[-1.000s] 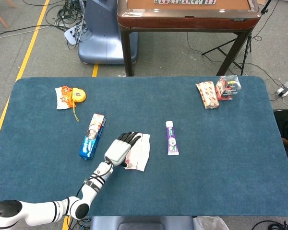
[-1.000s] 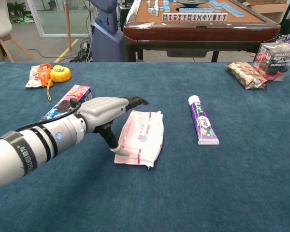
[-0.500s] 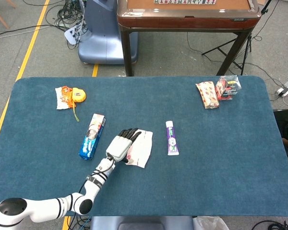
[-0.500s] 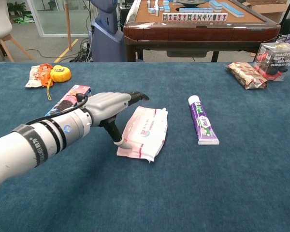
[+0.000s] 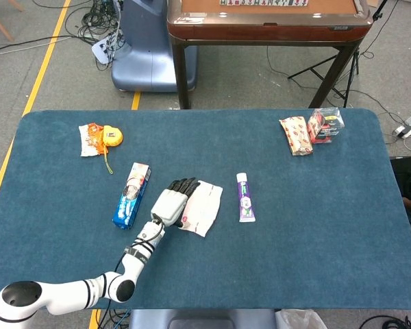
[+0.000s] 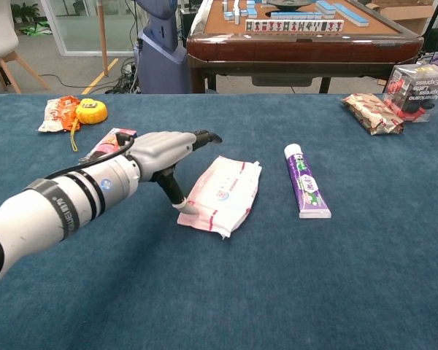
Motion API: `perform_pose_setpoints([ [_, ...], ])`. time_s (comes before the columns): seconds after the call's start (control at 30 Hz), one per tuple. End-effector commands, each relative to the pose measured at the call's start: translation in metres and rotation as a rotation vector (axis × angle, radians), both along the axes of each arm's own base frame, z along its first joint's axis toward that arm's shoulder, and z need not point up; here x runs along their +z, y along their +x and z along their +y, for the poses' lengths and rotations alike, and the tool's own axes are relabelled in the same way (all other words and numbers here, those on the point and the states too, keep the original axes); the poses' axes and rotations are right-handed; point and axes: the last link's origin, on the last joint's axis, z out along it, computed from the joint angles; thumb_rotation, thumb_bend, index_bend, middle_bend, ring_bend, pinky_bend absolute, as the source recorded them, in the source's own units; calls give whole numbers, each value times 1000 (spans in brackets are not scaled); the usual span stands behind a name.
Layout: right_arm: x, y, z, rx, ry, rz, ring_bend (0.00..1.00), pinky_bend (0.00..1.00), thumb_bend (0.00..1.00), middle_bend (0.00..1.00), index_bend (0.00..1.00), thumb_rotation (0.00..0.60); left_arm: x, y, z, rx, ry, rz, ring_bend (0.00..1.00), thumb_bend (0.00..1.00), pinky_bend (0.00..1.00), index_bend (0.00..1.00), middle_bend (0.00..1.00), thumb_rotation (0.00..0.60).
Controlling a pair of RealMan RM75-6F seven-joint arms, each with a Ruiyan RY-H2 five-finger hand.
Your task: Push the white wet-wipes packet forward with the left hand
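White wet-wipes packet [image 6: 225,194], flat, angled, mid-table

The left robot hand [image 6: 164,152] presses its thumb against the wet-wipes packet [image 6: 225,195].

One white wet-wipes packet [image 5: 201,208] lies on the tabletop [image 5: 315,260], along with one purple toothpaste tube [image 5: 244,197], one blue biscuit pack [image 5: 131,195], one yellow tape measure [image 5: 112,136], two snack packets [image 5: 90,139] [image 5: 296,135] and one clear box [image 5: 326,124]. One robot hand [image 5: 172,203] shows.
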Motion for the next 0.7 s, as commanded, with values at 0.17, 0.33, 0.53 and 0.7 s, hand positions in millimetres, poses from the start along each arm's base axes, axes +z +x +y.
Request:
perform_pose_setpoints([
  [0.17,-3,3,-1,9,17,8,232,404,378,368,414,600,22,-16,-6,11,36,20,0,22,70,0,0,600],
  [0.33,-5,8,-2,20,25,14,232,404,378,368,414,600,45,-29,-16,13,63,32,0,23,70,0,0,600],
  [0.53,-10,18,-8,49,51,29,232,404,378,367,414,600,73,-43,-31,5,95,62,0,22,70,0,0,600],
  [0.7,-17,30,-17,77,90,50,232,404,373,367,414,600,96,-47,-47,-19,124,65,0,23,70,0,0,600],
])
